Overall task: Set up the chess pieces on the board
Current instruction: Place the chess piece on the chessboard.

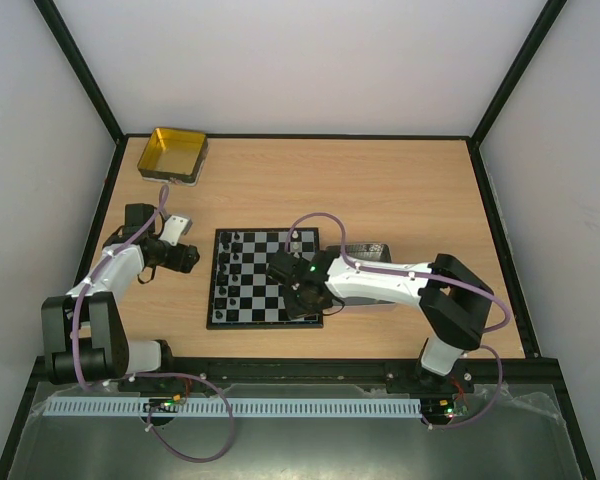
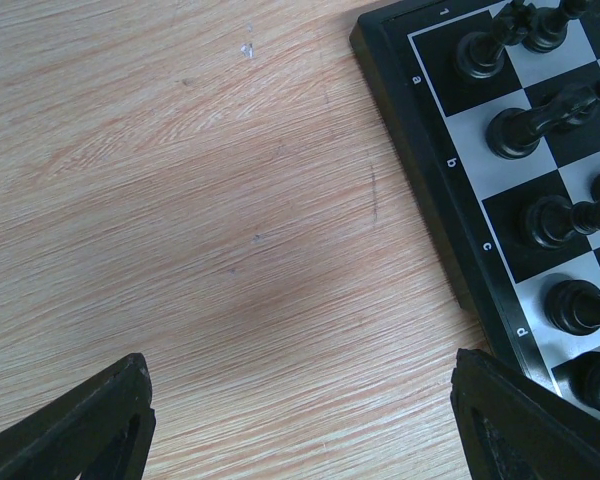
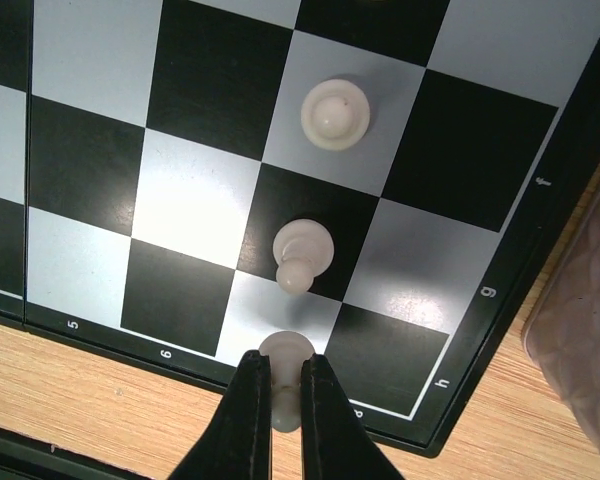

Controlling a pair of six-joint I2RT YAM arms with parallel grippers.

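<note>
A white pawn (image 3: 285, 346) is gripped by the closed right gripper (image 3: 285, 366) at the board's (image 3: 210, 90) edge; the left gripper (image 2: 300, 410) is held open beside the board.

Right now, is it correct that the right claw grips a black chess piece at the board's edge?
Not quite: the piece in the right claw is white, not black, as the right wrist view shows; it is at the board edge.
</note>
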